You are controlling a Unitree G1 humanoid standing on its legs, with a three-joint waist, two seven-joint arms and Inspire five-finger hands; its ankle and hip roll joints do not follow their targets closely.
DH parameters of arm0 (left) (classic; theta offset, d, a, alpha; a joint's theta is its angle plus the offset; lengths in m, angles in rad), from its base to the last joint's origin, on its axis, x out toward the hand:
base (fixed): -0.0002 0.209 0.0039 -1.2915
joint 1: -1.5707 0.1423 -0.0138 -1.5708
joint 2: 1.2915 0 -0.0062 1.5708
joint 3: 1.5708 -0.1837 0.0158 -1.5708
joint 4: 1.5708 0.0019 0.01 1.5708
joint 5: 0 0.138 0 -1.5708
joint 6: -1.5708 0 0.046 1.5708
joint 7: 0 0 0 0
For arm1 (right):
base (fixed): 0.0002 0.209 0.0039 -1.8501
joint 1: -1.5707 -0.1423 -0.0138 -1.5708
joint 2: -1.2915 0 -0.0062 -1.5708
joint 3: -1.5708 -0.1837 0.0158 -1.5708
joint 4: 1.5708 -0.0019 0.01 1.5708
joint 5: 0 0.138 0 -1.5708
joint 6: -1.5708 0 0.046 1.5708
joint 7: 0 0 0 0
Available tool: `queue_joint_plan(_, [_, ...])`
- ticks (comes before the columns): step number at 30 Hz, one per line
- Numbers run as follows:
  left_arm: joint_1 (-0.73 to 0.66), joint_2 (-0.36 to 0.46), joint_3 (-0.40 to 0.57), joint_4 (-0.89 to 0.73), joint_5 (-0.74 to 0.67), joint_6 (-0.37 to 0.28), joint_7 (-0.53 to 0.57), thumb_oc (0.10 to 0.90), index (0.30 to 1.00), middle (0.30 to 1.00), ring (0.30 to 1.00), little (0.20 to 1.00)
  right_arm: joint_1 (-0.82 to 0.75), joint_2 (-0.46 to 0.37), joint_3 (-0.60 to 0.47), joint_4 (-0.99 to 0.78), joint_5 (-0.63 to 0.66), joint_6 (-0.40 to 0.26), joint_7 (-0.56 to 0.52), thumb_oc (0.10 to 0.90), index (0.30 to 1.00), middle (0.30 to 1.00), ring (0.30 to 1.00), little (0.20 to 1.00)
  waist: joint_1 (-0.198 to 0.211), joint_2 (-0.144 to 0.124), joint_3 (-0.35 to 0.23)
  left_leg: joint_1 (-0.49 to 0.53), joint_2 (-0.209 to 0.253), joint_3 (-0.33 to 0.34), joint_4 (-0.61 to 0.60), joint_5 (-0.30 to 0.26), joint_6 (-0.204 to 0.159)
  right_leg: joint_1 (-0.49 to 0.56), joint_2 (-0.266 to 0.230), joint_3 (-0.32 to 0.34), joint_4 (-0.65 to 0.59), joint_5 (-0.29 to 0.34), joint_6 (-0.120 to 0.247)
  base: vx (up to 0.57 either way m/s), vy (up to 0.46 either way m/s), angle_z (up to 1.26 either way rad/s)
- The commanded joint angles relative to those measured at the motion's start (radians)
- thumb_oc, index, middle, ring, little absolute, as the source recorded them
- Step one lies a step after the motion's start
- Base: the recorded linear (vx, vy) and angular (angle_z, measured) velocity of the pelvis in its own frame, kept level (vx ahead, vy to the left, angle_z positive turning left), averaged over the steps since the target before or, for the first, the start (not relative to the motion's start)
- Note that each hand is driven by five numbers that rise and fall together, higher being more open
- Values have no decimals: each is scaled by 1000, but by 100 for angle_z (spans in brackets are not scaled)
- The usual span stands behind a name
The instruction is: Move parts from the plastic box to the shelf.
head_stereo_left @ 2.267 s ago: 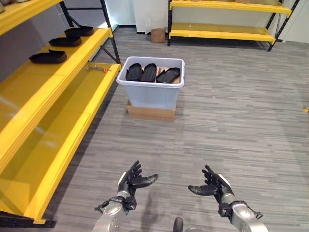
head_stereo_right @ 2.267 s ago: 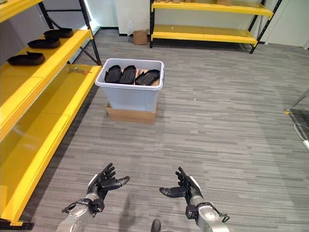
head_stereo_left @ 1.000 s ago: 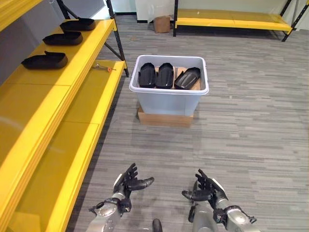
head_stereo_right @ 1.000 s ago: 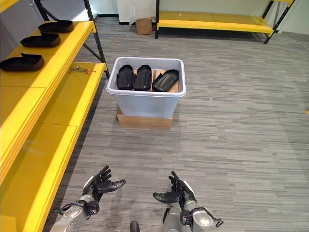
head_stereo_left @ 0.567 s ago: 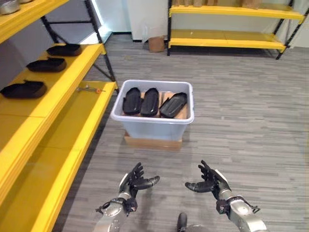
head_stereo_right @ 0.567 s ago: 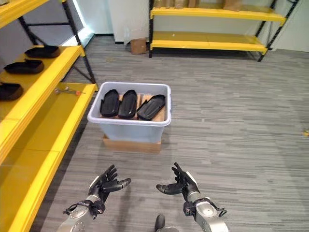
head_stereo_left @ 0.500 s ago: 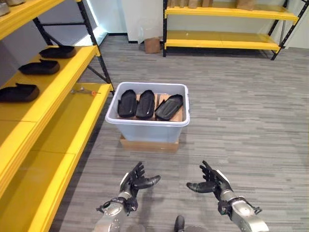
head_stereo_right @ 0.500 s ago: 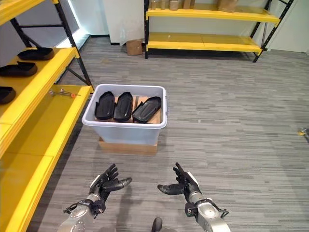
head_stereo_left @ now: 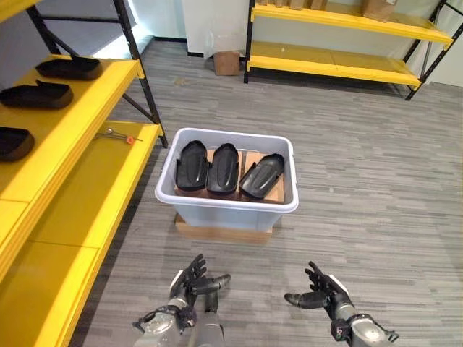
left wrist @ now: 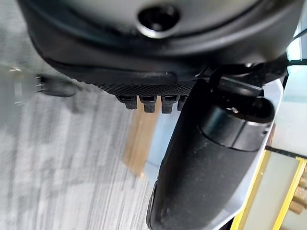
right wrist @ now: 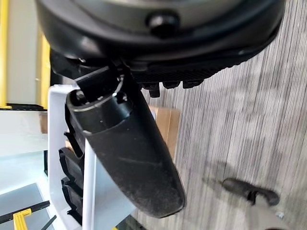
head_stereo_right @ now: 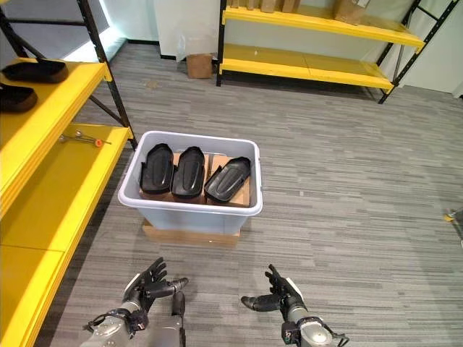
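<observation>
Black moulded plastic parts [head_stereo_left: 223, 168] lie three abreast in the pale grey plastic box [head_stereo_left: 230, 210] on the floor.

Each part is a long, shallow shell resting on brown cardboard inside the box, and the box itself sits on a flat cardboard slab [head_stereo_left: 224, 230] on the grey striped carpet floor [head_stereo_left: 362, 181]. To the robot's left stands the yellow shelf [head_stereo_left: 69, 144] with black uprights; three more black parts [head_stereo_left: 36, 95] rest on its upper level, and a small tool with an orange tip [head_stereo_left: 118, 135] lies on the level below. Near the bottom of the eye views, well short of the box, the left hand [head_stereo_left: 189, 280] and the right hand [head_stereo_left: 323, 292] hover palm-inward with fingers spread apart, holding nothing. Another yellow rack [head_stereo_left: 340, 43] lines the far wall, a small cardboard carton [head_stereo_left: 226, 63] beside it.
</observation>
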Motion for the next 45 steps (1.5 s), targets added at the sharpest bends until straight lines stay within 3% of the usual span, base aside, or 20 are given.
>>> queue_joint_plan(1, [-36, 14, 23, -126, 37, -96, 2, 900, 1000, 1000, 1000, 1000, -87, -6, -12, -66, -12, -70, 11, 900, 1000, 1000, 1000, 1000, 37, 3, -51, 7, 16, -14, 21, -32, -22, -91, -18, 34, 151, 112, 60, 346, 342, -1])
queue_joint_plan(4, [-39, 19, 21, -129, 34, -93, 7, 900, 1000, 1000, 1000, 1000, -94, 2, -8, -60, -6, -69, 10, 900, 1000, 1000, 1000, 1000, 34, 2, -48, 13, -6, -11, 40, -61, -1, -140, -35, 48, 244, 162, 74, 170, 196, 0])
queue_joint_plan(5, [-38, 28, 21, -139, 39, -90, 8, 900, 1000, 1000, 1000, 1000, -98, 6, -6, -68, -6, -66, 14, 900, 1000, 1000, 1000, 1000, 23, 3, -36, 40, -34, -12, 47, -92, 28, -200, -47, 72, 385, 260, 91, 147, 209, 7])
queue_joint_plan(6, [-36, 32, 19, -145, 41, -88, 8, 900, 1000, 1000, 1000, 1000, -97, 4, -7, -73, -9, -66, 14, 900, 1000, 1000, 1000, 1000, 18, 14, -33, 56, -34, -14, 42, -99, 39, -230, -46, 76, 449, 293, 94, 146, 207, 8])
queue_joint_plan(8, [-32, 38, 11, -149, 48, -85, 4, 900, 1000, 1000, 1000, 1000, -93, 7, -8, -79, -10, -64, 16, 900, 1000, 1000, 1000, 1000, 4, 34, -19, 102, -37, -13, 25, -115, 55, -277, -42, 71, 555, 322, 94, 130, 154, 9])
queue_joint_plan(10, [-30, 40, 10, -150, 56, -82, 1, 900, 1000, 1000, 1000, 1000, -88, 10, -8, -82, -12, -61, 16, 900, 1000, 1000, 1000, 1000, 1, 39, -13, 127, -42, -12, 15, -123, 61, -298, -52, 61, 575, 319, 91, 153, 128, 14])
queue_joint_plan(12, [-34, 41, 8, -138, 54, -85, -9, 900, 1000, 1000, 1000, 1000, -86, 11, -5, -87, -5, -61, 17, 900, 1000, 1000, 1000, 1000, -15, 55, -5, 177, -44, -1, -9, -136, 55, -374, -63, 15, 473, 258, 67, 266, 75, -12])
queue_joint_plan(14, [-36, 38, 3, -135, 48, -87, -13, 900, 1000, 1000, 1000, 1000, -85, 10, -5, -90, -2, -60, 17, 900, 1000, 1000, 1000, 1000, -22, 57, 4, 195, -45, -2, -13, -144, 49, -375, -67, -6, 405, 246, 63, 204, -45, -13])
queue_joint_plan(16, [-34, 27, 9, -123, 47, -83, -20, 900, 1000, 1000, 1000, 1000, -89, 8, -7, -93, -4, -57, 17, 900, 1000, 1000, 1000, 1000, -36, 46, 7, 246, -53, 4, -29, -169, 25, -394, -94, -46, 118, 303, 90, 234, -119, 1])
queue_joint_plan(18, [-32, 22, 21, -120, 55, -86, -25, 900, 1000, 1000, 1000, 1000, -95, 7, -7, -97, -18, -55, 18, 900, 1000, 1000, 1000, 1000, -45, 41, 7, 271, -52, -1, -42, -178, 13, -403, -107, -38, 32, 349, 113, 182, -97, -4])
queue_joint_plan(23, [-18, 0, 26, -120, 62, -88, -40, 900, 1000, 1000, 1000, 1000, -84, 3, -12, -100, -16, -54, 24, 900, 1000, 1000, 1000, 1000, -47, 30, -21, 304, -49, -13, -54, -197, -5, -341, -81, -47, -32, 351, 105, 210, -128, 25])
queue_joint_plan(24, [-1, -12, 33, -125, 58, -87, -37, 900, 1000, 1000, 1000, 1000, -79, -10, -22, -104, -8, -58, 22, 900, 1000, 1000, 1000, 1000, -43, 36, -56, 313, -20, -23, -64, -192, -24, -300, -49, -71, -39, 325, 89, 296, -210, 26])
queue_joint_plan(32, [-23, -20, 20, -114, 45, -89, -26, 900, 1000, 1000, 1000, 1000, -84, -21, -22, -95, 5, -62, 20, 900, 1000, 1000, 1000, 1000, -47, 44, -52, 283, 17, -40, -6, -211, -44, -312, -24, -71, 24, 252, 55, 98, -117, 5])
queue_joint_plan(35, [-28, -24, 15, -106, 38, -88, -23, 900, 1000, 1000, 1000, 1000, -87, -30, -21, -95, 13, -67, 16, 900, 1000, 1000, 1000, 1000, -45, 36, -42, 236, 25, -46, 116, -215, -64, -290, -14, -75, 20, 233, 37, 25, -102, 26])
queue_joint_plan(36, [-30, -27, 12, -110, 30, -90, -23, 900, 1000, 1000, 1000, 1000, -90, -39, -20, -98, 15, -73, 14, 900, 1000, 1000, 1000, 1000, -37, 24, -17, 158, 15, -60, 266, -180, -90, -270, -13, -75, 14, 224, 18, -32, -69, 20])
queue_joint_plan(39, [-33, -24, 7, -117, 21, -94, -26, 900, 1000, 1000, 1000, 1000, -92, -49, -23, -108, 18, -78, 14, 900, 1000, 1000, 1000, 1000, -29, 15, 10, 85, -2, -104, 388, -134, -112, -255, -11, -85, 5, 224, 3, -61, -61, 31])
queue_joint_plan(40, [-35, -20, 4, -121, 20, -91, -25, 900, 1000, 1000, 1000, 1000, -94, -51, -23, -110, 18, -80, 9, 900, 1000, 1000, 1000, 1000, -29, 12, 13, 68, 11, -102, 376, -119, -111, -250, -9, -93, -4, 223, 2, -12, -17, 34])
queue_joint_plan(41, [-37, -16, 4, -125, 19, -87, -27, 900, 1000, 1000, 1000, 1000, -96, -53, -25, -112, 17, -82, 4, 900, 1000, 1000, 1000, 1000, -32, 9, 11, 65, 57, -75, 324, -107, -110, -245, -9, -104, -15, 221, 8, 72, 60, 23])
queue_joint_plan(43, [-34, -6, -3, -118, 31, -83, -28, 900, 1000, 1000, 1000, 1000, -91, -51, -31, -111, 19, -88, -11, 900, 1000, 1000, 1000, 1000, -27, 7, -2, 111, 179, -46, 87, -80, -111, -229, -18, -109, -35, 211, 31, 154, 188, 41])
queue_joint_plan(45, [-30, -7, -3, -117, 35, -86, -26, 900, 1000, 1000, 1000, 1000, -94, -56, -39, -111, 23, -92, -19, 900, 1000, 1000, 1000, 1000, -26, 24, -14, 124, 219, -72, -18, -18, -131, -220, -17, -92, -52, 206, 45, 117, 188, 22])
